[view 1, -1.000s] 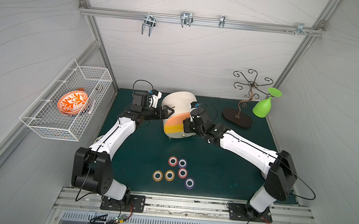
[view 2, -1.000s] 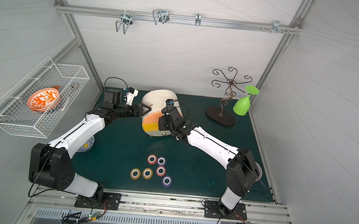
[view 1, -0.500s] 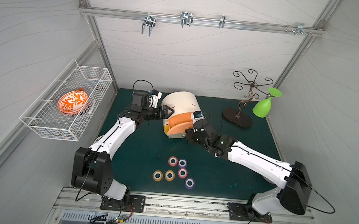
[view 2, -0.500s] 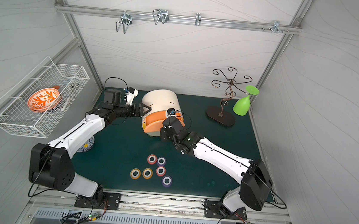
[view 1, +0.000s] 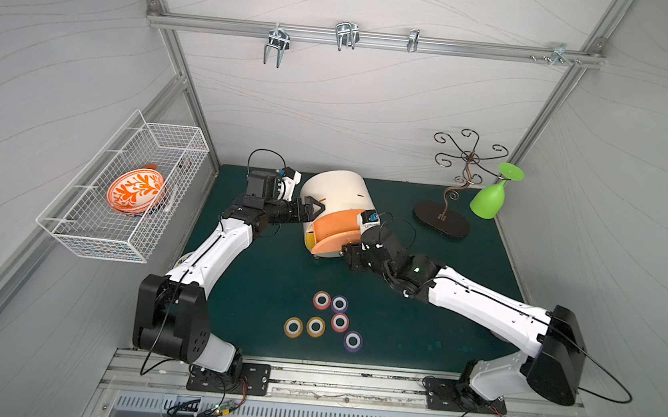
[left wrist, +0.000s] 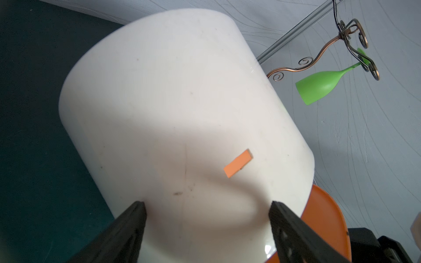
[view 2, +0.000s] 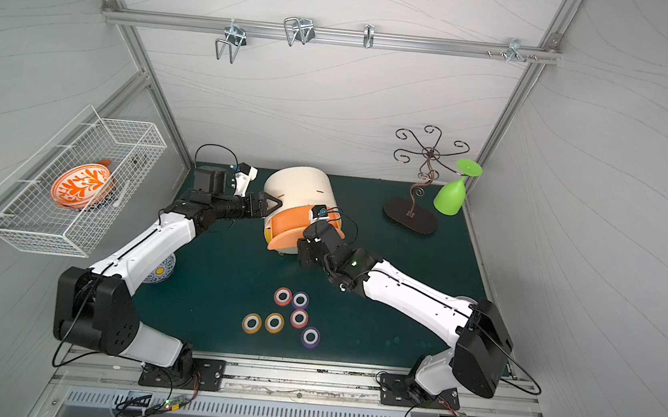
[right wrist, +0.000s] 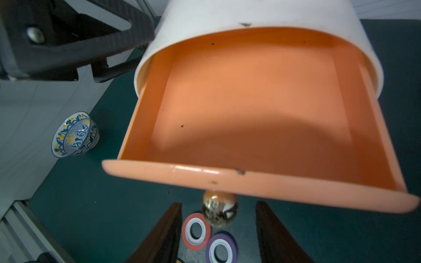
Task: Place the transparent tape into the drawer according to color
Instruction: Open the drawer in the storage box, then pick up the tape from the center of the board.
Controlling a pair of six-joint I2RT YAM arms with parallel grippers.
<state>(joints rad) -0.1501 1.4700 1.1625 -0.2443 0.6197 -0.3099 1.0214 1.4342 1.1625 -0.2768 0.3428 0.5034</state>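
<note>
A green mat [view 1: 259,277] fills the floor of the white booth; at its far middle a cream cabinet [view 1: 338,189] lies with its orange drawer [view 1: 334,230] standing out toward the near side, open face up. The left gripper [left wrist: 207,205] reaches in from the left, its jaws spread wide with the tips at the cabinet's shell and nothing between them. The right gripper [right wrist: 218,205] sits at the drawer's front, jaws parted on either side of the brass knob [right wrist: 219,211], with a gap showing each side and nothing gripped. The tape waits in a loose cluster on the near middle of the mat, well apart from the drawer, each roll lying flat with its axis upright and its dark hole facing up. The far red roll [view 1: 321,300] touches the far purple roll [view 1: 339,303] on its right; the near red roll [view 1: 339,322] lies just nearer. The left orange roll [view 1: 293,327] and right orange roll [view 1: 315,326] lie side by side to its left; the near purple roll [view 1: 352,341] lies nearest, at the right.
</note>
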